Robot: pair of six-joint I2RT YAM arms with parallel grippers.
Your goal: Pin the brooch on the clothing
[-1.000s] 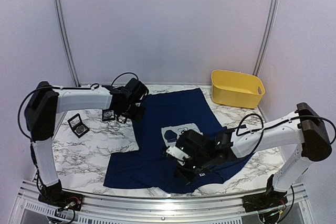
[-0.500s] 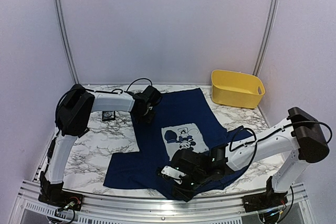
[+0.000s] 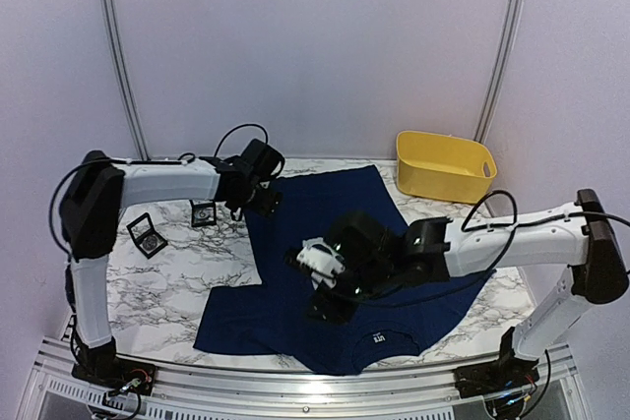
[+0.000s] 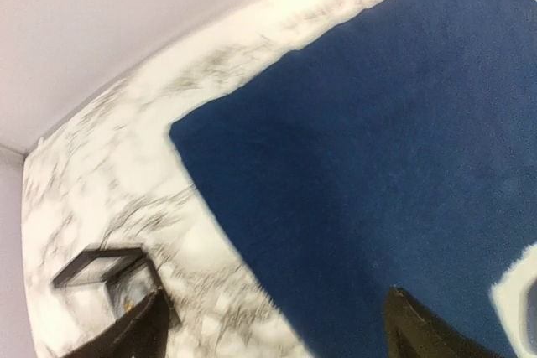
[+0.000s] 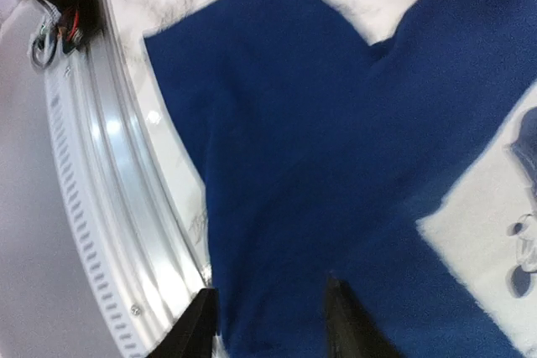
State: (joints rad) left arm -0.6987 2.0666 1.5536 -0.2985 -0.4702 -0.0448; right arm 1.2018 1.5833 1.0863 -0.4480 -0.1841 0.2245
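Because the T-shirt point(image 3: 325, 204) had to lie flat for pinning, it was spread across the middle of the marble table point(image 3: 177, 272), with its collar and white neck label point(image 3: 379, 338) toward 6 o'clock. At 9 o'clock of it, two small black cases point(image 3: 148, 235) sat off the cloth. They likely stored the brooch, though the brooch itself could not be made out.

Just right of the cases, the left fingers point(image 4: 143, 333) hung over the shirt's 10 o'clock edge, spread wide with nothing between them. They seemed placed either to steady that edge or to turn toward the cases.

Over the middle, the right fingers point(image 5: 197, 324) hovered above the chest beside the pale print point(image 5: 495, 224). They were apart and empty, with bare fabric showing in the gap, probably scouting a spot for the pin.

At 1 o'clock a yellow bin point(image 3: 445, 166) stood clear of the work.
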